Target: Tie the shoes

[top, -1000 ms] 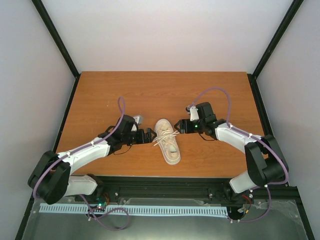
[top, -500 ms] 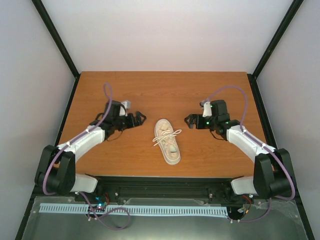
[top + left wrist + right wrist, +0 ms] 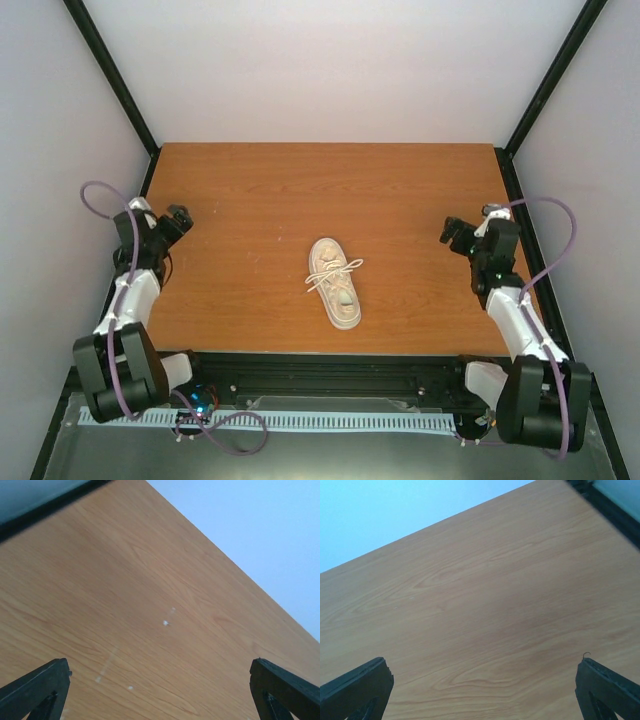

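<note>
Top external view: sneaker [image 3: 334,284] at tabletop [image 3: 330,190] centre, laces [image 3: 335,272] seemingly bowed; left gripper [image 3: 180,218] and right gripper [image 3: 452,232] spread, empty, at side edges. Tying looks finished; check knot.

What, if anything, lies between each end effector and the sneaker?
Nothing visible. Only the wooden table surface separates the sneaker from the left end effector and the right end effector, both open near its side edges.

We're looking at a brown wood-grain worktop [image 3: 250,190] with a cream sneaker [image 3: 335,285] sitting mid-front, toe pointing away.
</note>
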